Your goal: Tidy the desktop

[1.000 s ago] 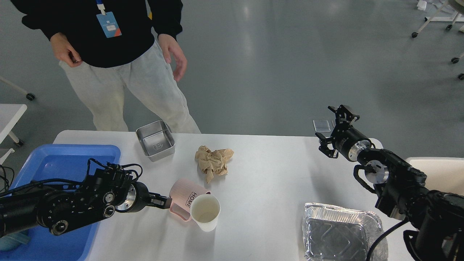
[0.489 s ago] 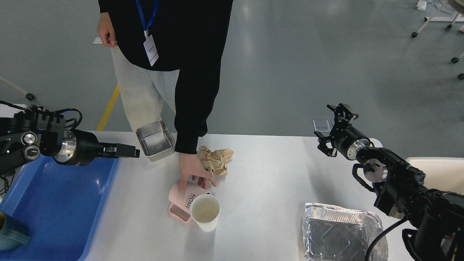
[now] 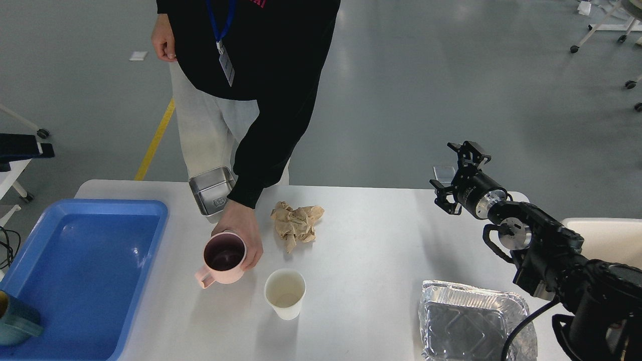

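The large white rectangular desktop (image 3: 371,260) with rounded corners fills the lower part of the head view, and everything else is placed against it. On its left end lies a shallow blue plastic tray (image 3: 75,225), with part of a teal cup (image 3: 17,323) showing at the tray's near left corner. At the desktop's far edge, left of centre, sits a small square stainless-steel container (image 3: 210,193), partly hidden by a person's sleeve. The person (image 3: 251,65), in a black top and pale trousers with a blue lanyard and badge, stands beyond that far edge and leans over it. The person's hand (image 3: 241,235) wraps around a pink plastic mug with a handle (image 3: 223,258), which stands upright on the desktop near the tray's right side, its dark inside visible. Just right of the mug and apart from it stands a white paper cup (image 3: 285,293), open end up. Behind the paper cup, towards the far edge, lies a crumpled brown paper wad (image 3: 296,223). At the desktop's near right corner rests a crinkled aluminium foil tray (image 3: 474,321).

The right gripper (image 3: 454,173) hangs above the desktop's far right corner, its two black fingers spread apart with nothing between them. The left gripper's black fingers show at the left edge of the view.
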Controlling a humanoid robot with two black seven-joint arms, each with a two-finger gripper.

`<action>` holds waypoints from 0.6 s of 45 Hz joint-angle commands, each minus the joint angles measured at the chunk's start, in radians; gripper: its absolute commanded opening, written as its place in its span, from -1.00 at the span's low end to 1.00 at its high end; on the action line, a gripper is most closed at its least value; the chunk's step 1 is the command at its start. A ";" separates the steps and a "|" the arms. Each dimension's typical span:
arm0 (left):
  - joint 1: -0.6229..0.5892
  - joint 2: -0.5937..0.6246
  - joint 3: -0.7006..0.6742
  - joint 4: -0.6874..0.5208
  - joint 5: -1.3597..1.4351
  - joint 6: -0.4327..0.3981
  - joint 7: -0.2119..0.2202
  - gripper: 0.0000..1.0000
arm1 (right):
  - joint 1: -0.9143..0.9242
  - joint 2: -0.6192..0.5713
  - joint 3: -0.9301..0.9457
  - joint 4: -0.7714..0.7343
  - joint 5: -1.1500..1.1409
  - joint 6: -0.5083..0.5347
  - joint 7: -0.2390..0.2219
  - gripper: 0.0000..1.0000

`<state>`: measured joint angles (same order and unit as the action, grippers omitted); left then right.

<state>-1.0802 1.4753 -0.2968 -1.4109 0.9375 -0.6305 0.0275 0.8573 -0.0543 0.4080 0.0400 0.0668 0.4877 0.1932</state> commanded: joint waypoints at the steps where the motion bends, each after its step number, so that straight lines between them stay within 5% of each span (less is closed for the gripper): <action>1: -0.003 0.068 -0.050 -0.008 -0.019 -0.008 0.000 0.74 | 0.000 0.014 0.000 0.000 0.001 -0.001 0.000 1.00; 17: -0.004 0.142 -0.137 -0.008 -0.023 -0.069 0.002 0.74 | 0.009 0.018 -0.002 0.003 0.001 -0.008 0.000 1.00; 27: 0.006 0.076 -0.121 -0.005 -0.022 -0.054 0.011 0.74 | 0.008 0.018 -0.002 0.001 -0.001 -0.008 0.000 1.00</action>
<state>-1.0834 1.6018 -0.4301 -1.4189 0.9142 -0.6987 0.0294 0.8667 -0.0368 0.4069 0.0428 0.0671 0.4801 0.1932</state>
